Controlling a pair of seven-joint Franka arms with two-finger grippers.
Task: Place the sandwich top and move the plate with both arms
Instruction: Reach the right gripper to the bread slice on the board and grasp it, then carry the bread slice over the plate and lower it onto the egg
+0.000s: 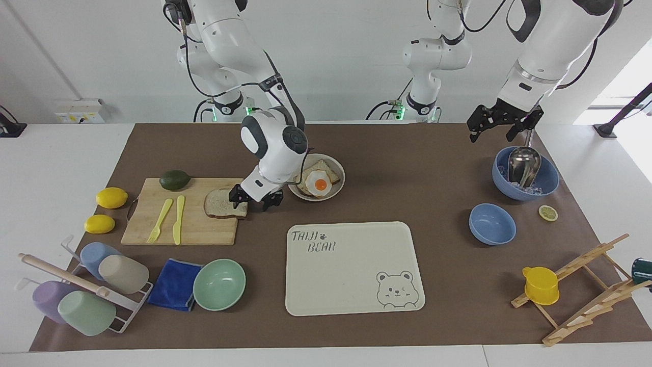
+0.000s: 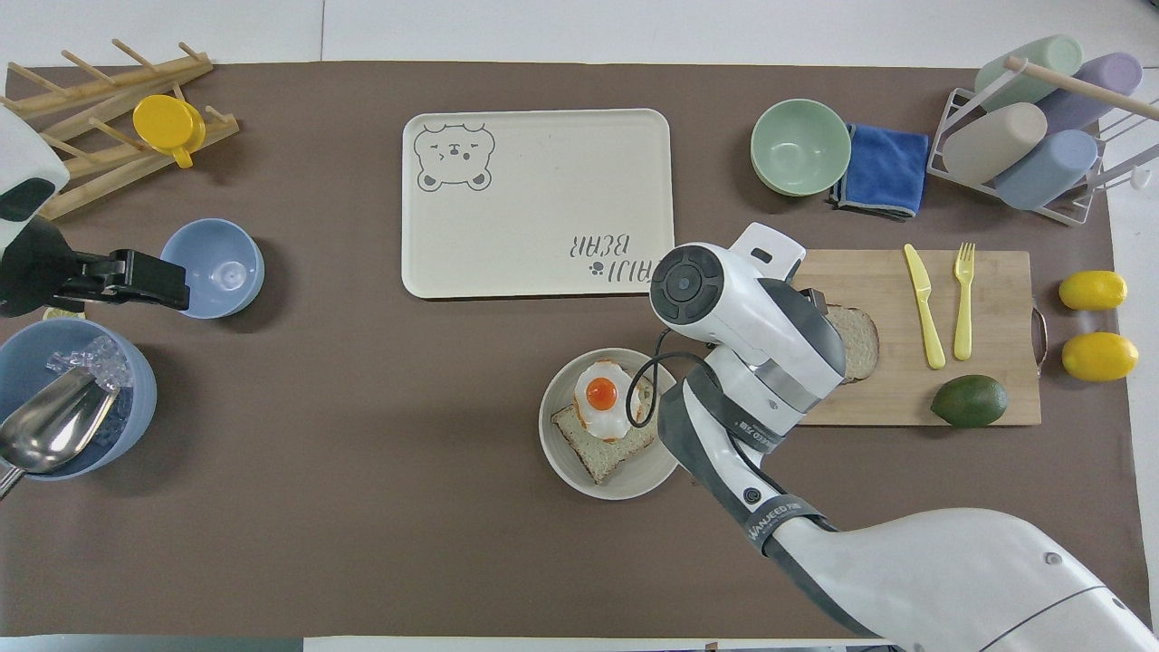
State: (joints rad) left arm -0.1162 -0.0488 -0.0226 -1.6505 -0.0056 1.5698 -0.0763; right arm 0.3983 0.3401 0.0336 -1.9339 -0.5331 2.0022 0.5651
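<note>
The tray [image 1: 355,268], at six o'clock from the plate [image 1: 340,179], reads "TAIJI BEAR". The sandwich top [image 1: 220,204] lies on the cutting board [image 1: 153,232], at eight o'clock from the plate. The right gripper [image 1: 253,199], jaws wide, straddles its edge: pickup stage, I'd say; next, closing and lifting. The left gripper [image 1: 504,125] waits, open, over the blue bowl [image 1: 550,179]

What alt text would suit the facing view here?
The right gripper, fingers open, is down at the edge of the sandwich top on the cutting board, beside the plate of egg toast. The left gripper waits over the ice bowl.
</note>
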